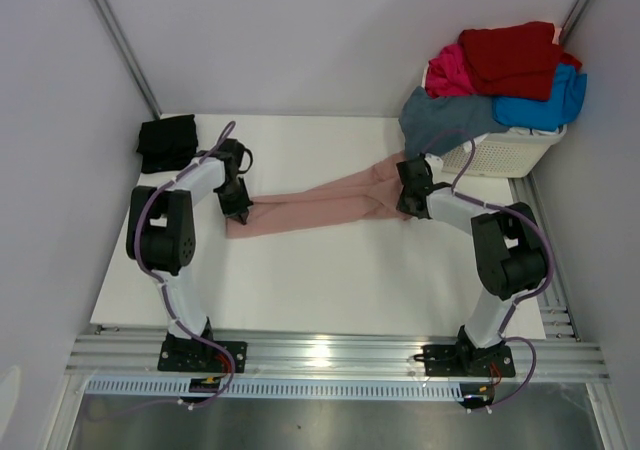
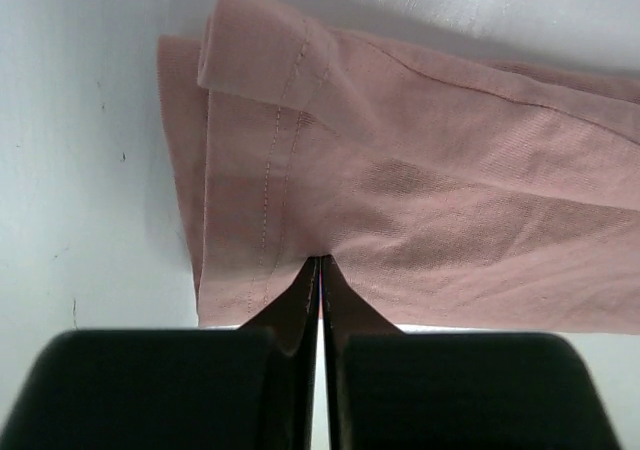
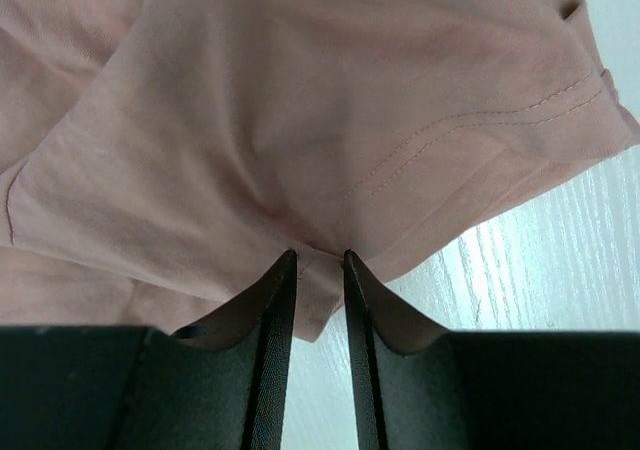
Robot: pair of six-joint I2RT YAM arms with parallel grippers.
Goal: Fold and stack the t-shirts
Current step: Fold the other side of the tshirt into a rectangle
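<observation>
Left claw (image 2: 320, 262) pressed fully together, pinching the near edge of the pink t-shirt (image 1: 320, 205) beside a stitched hem, no gap between the fingers (image 2: 292, 310). Right claw (image 3: 320, 258) nearly together, the narrow slit between its tips filled with a pinch of the same pink cloth, close to a double-stitched hem. From above: pink t-shirt pulled into a long, narrow band across the middle of the white tabletop (image 1: 330, 280), its left end at the left claw and lower in the view, its right end at the right claw and higher, just in front of the basket (image 1: 505, 152). In the left wrist view: cloth flat on the tabletop in several layers, one hemmed corner turned over on top. In the right wrist view: cloth gathered in soft creases, a hemmed corner reaching out to the right over bare white surface. Black t-shirt (image 1: 167, 142) in a compact lump at the far left corner of the tabletop, well apart from the pink one. Basket at the far right corner, white, slatted, heaped: red t-shirt (image 1: 515, 58) on top, magenta t-shirt (image 1: 450, 70) under its left side, bright-blue t-shirt (image 1: 545, 105) on the right, slate-blue t-shirt (image 1: 440, 120) draped over the left rim, near the right claw. Both arms bent inward toward the pink band.
</observation>
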